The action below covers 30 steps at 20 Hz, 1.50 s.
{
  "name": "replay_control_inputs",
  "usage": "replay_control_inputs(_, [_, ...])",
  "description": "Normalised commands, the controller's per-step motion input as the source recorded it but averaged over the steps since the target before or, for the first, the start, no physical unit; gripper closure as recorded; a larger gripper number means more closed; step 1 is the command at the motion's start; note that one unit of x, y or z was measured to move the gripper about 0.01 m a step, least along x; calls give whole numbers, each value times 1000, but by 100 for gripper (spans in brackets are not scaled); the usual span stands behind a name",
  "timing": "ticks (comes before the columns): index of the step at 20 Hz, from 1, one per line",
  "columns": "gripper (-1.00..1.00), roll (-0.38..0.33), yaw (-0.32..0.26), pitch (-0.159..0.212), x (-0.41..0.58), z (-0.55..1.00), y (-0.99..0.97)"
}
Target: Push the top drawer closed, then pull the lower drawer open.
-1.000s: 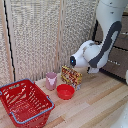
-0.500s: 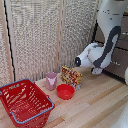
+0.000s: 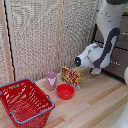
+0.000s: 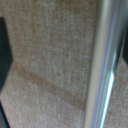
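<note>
The arm (image 3: 107, 47) reaches to the front of the brown cabinet (image 3: 120, 55) at the exterior view's right. The wrist view sits tight against a grey-brown drawer front (image 4: 47, 60) with its silver bar handle (image 4: 104, 65) crossing the frame. Which drawer this is cannot be told. The gripper is wide open. The risk: a contact landing off the handle could slide across the flat front, or act on the wrong drawer. The red basket (image 3: 27, 102), red bowl (image 3: 65, 91), pink cup (image 3: 51, 80) and snack packet (image 3: 71, 76) sit close together.
</note>
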Motion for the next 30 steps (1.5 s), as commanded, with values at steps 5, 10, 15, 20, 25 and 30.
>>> replay_control_inputs(5, [100,0,0,0,0,0,0])
replay_control_inputs(10, [100,19,20,-27,-10,1,218])
replay_control_inputs(15, [100,8,51,-60,-4,0,758])
replay_control_inputs(20, [100,2,28,-80,9,-19,847])
replay_control_inputs(25, [100,1,32,-82,7,-28,831])
replay_control_inputs(30, [-100,3,32,-38,66,50,433])
